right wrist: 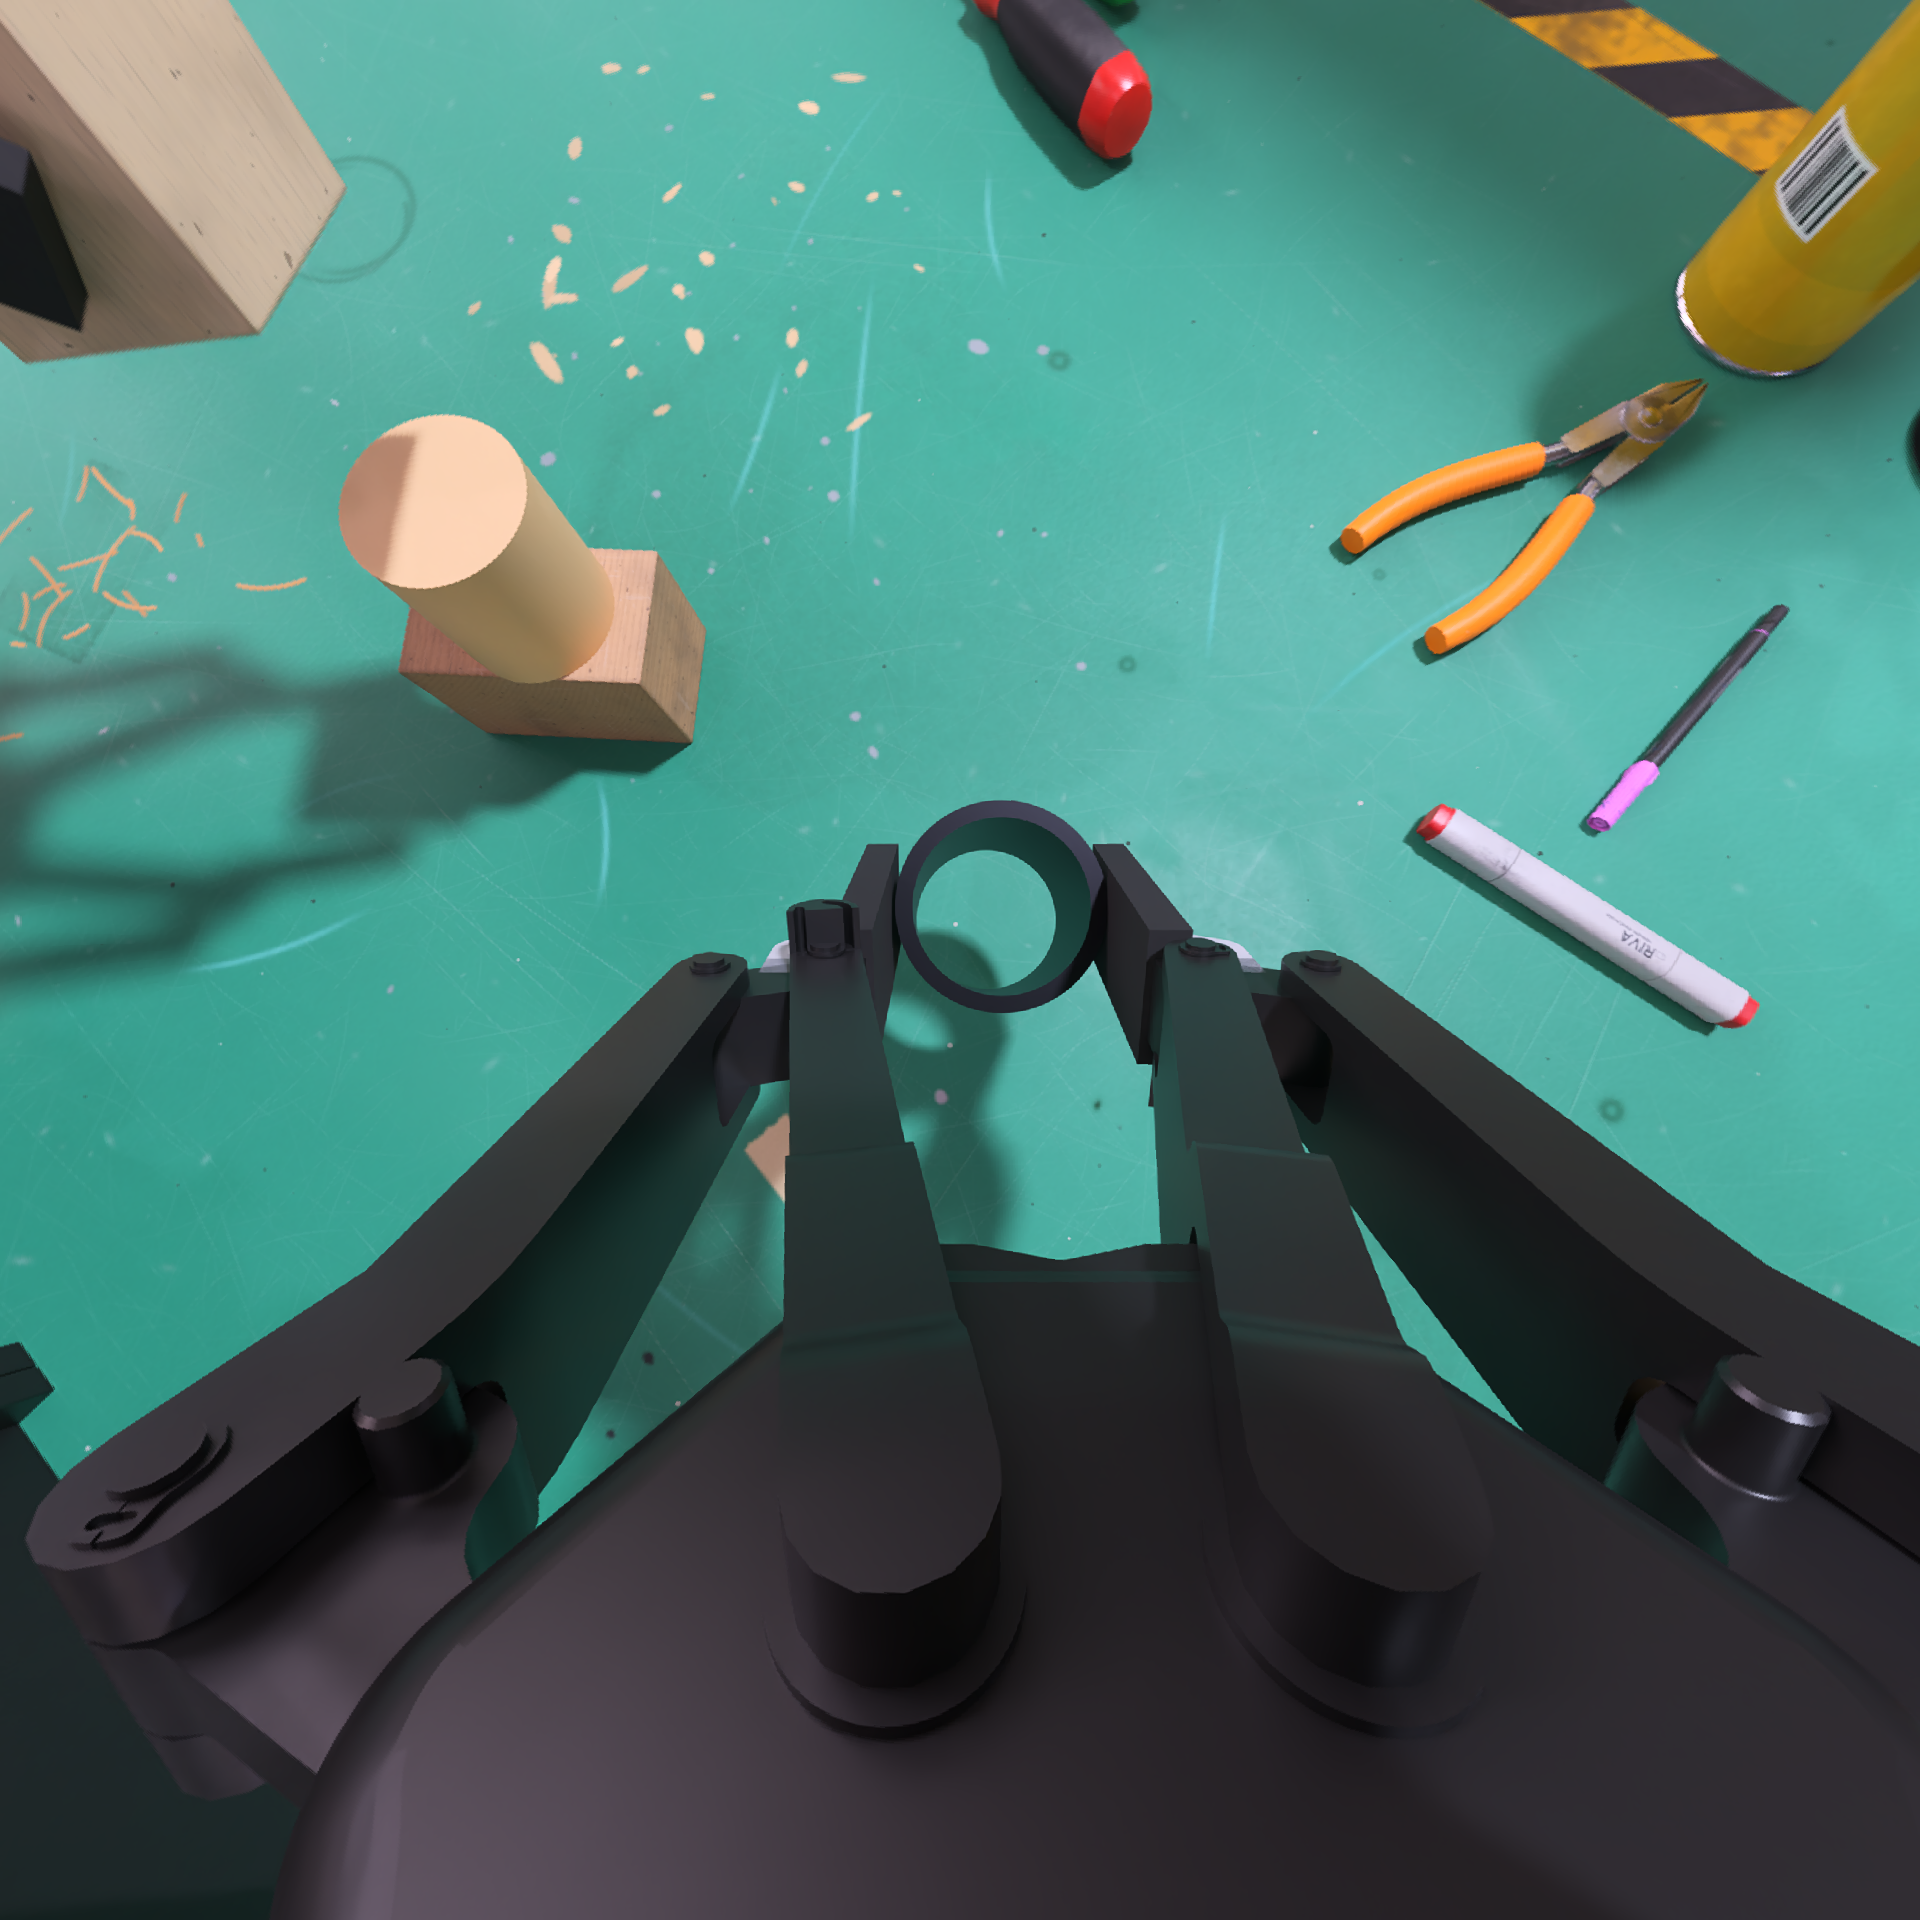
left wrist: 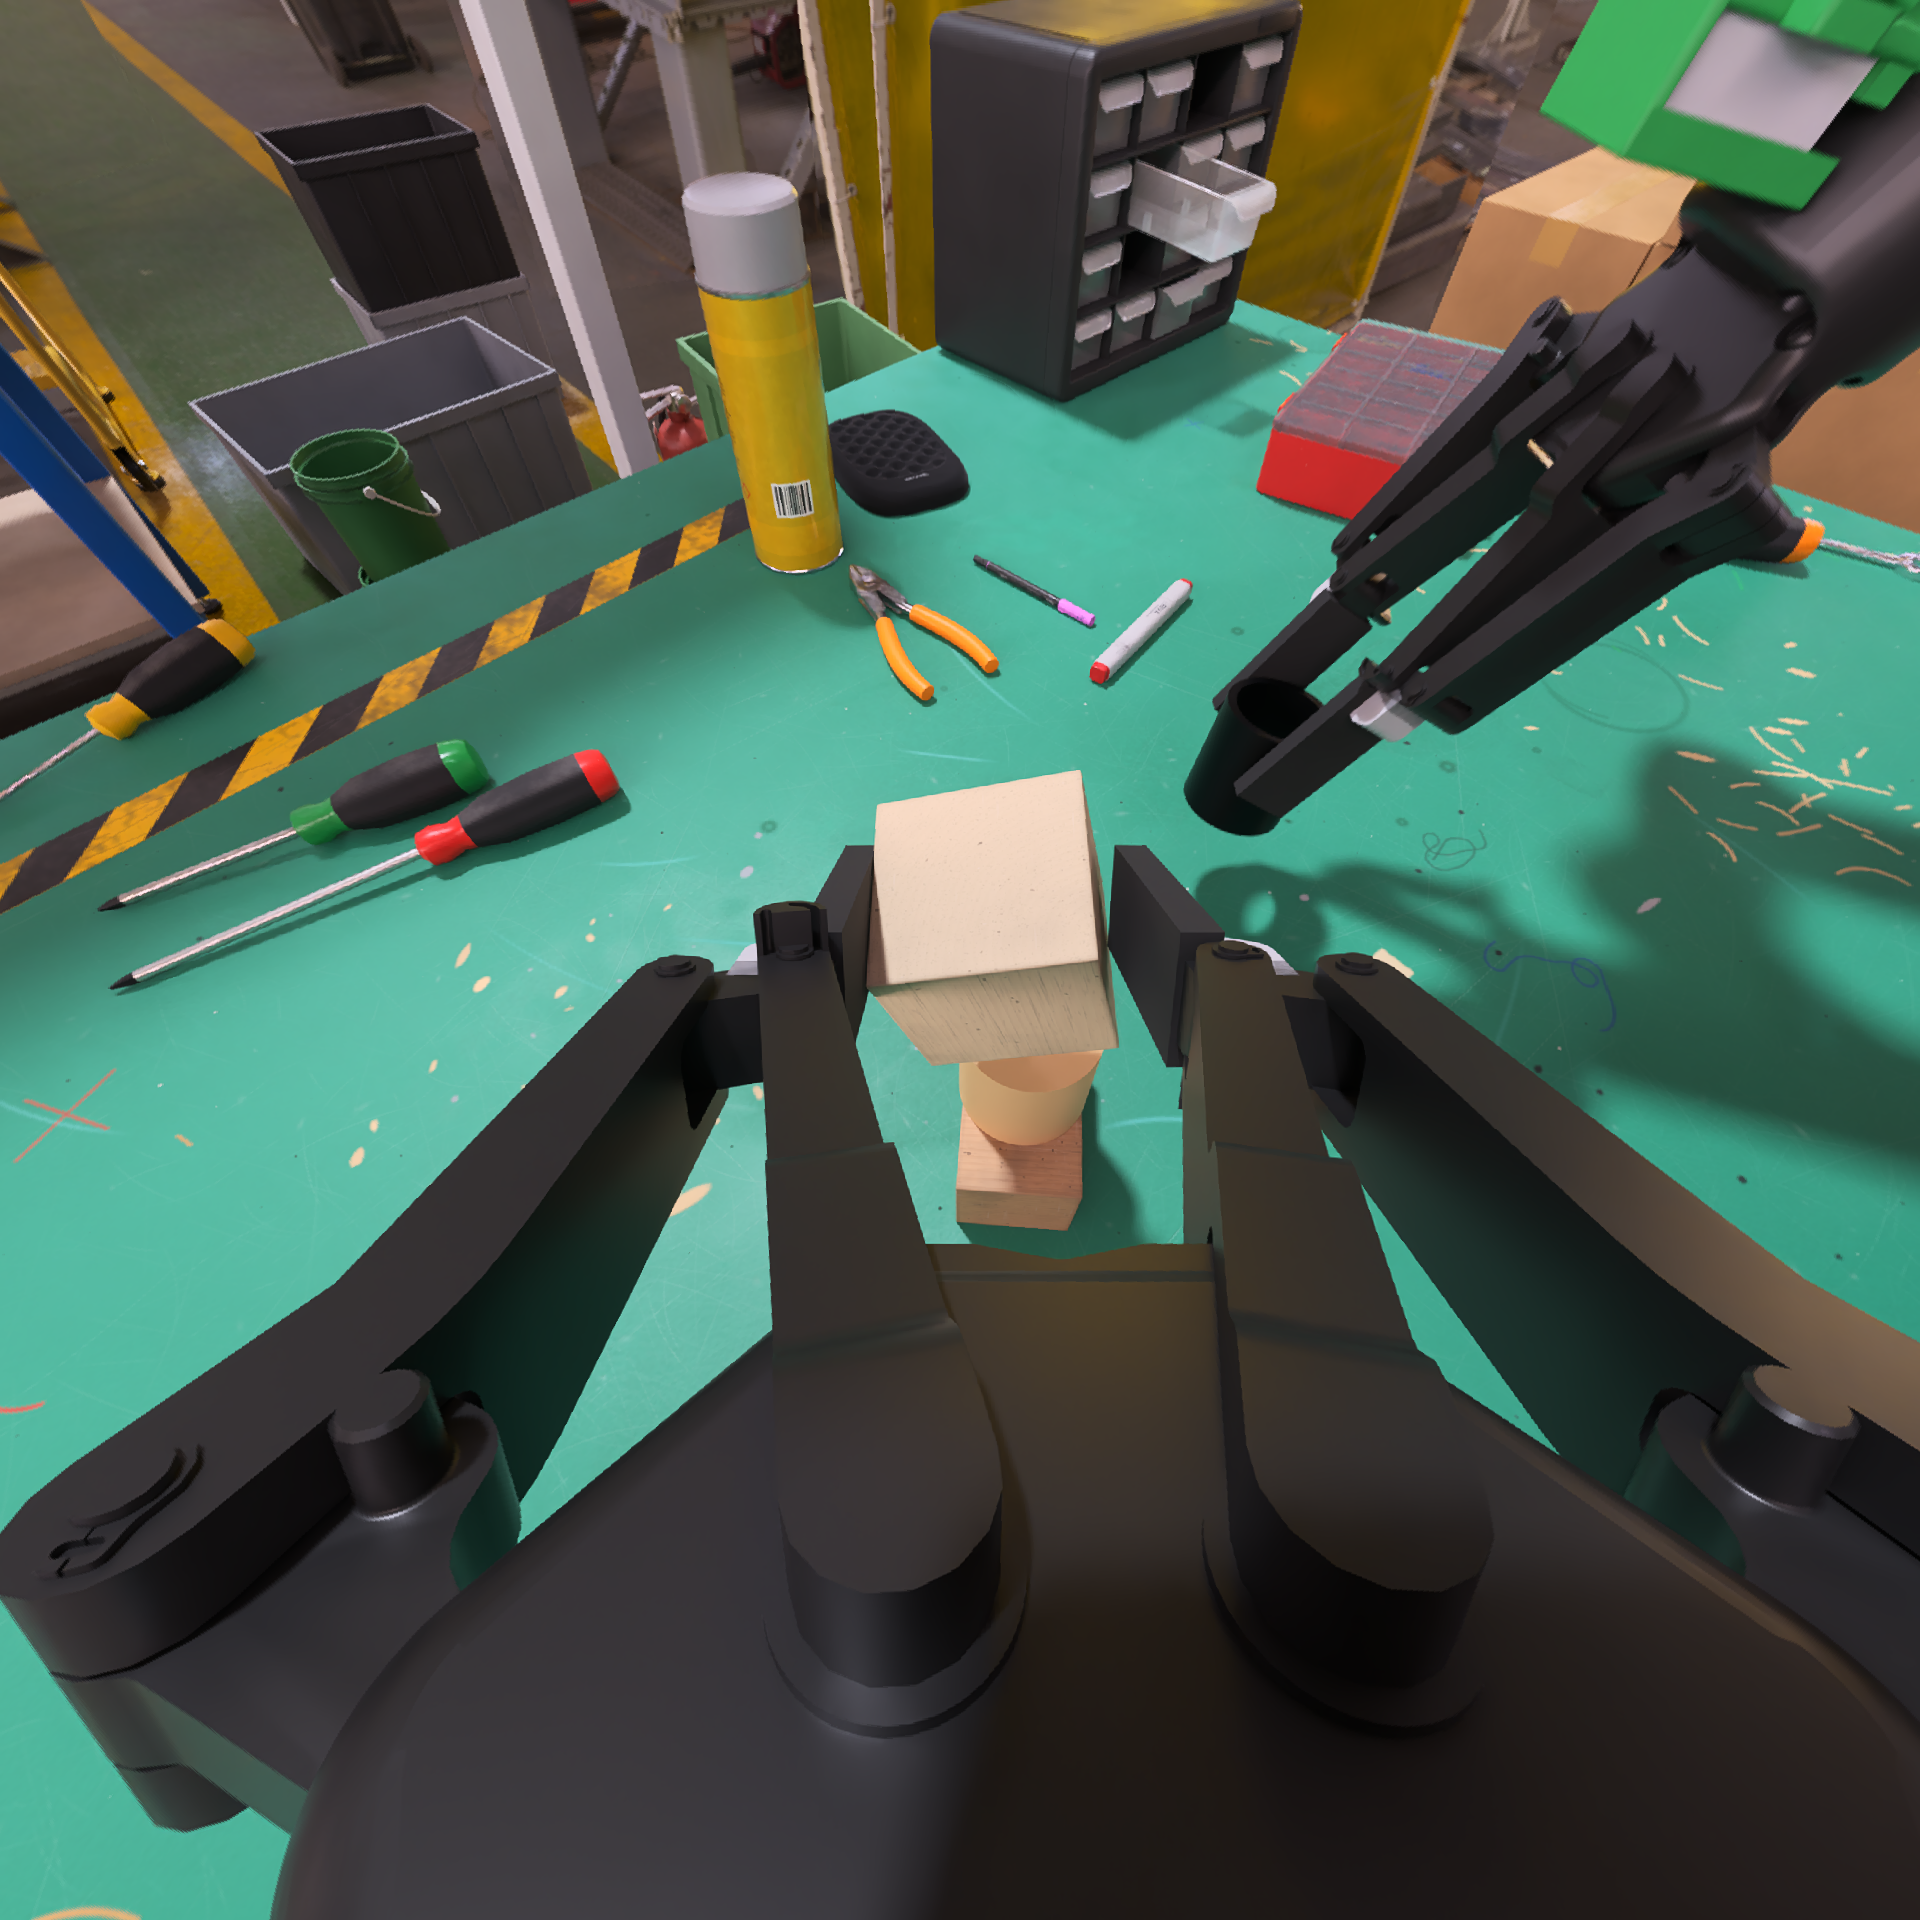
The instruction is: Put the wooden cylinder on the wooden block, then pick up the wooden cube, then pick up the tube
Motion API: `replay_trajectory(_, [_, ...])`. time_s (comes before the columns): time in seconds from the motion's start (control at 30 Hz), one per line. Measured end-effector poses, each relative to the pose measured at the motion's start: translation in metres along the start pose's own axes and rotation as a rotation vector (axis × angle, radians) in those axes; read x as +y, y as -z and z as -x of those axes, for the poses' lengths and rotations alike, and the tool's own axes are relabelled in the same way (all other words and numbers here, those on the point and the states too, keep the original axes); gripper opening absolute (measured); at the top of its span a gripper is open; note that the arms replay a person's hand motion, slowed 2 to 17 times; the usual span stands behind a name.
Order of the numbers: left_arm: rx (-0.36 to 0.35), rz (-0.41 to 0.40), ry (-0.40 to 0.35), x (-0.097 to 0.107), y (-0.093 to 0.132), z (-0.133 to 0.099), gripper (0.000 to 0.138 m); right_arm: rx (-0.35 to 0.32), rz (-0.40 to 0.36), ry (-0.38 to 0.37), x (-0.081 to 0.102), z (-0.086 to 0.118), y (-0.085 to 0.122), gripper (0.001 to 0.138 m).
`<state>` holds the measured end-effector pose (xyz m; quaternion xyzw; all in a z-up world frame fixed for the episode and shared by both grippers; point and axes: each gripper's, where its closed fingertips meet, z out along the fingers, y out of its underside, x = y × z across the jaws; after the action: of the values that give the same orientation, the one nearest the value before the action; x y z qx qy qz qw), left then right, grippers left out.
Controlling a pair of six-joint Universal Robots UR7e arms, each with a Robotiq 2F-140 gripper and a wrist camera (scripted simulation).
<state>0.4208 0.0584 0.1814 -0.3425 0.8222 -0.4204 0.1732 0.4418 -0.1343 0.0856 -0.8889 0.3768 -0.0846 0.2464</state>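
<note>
Gripping the tube [right wrist: 997, 906] with my right claw [right wrist: 997, 914], cube [left wrist: 987, 914] clamped in my left claw [left wrist: 987, 925], I lift straight, squeezing gently.

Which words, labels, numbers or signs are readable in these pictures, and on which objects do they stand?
I do not quote writing; I only say where it stands.
On the white marker: a short printed word along the barrel.
On the yellow spray can: a barcode label; any digits are too small to read.
On the black pad: a tiny mark, too small to read.
</note>
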Motion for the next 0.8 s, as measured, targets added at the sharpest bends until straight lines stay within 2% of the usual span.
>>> replay_trajectory(0.8, [-0.044,0.094,-0.064,0.018,-0.019,-0.012,0.06,0.073,-0.096,-0.058,0.0,-0.019,0.04,0.049])
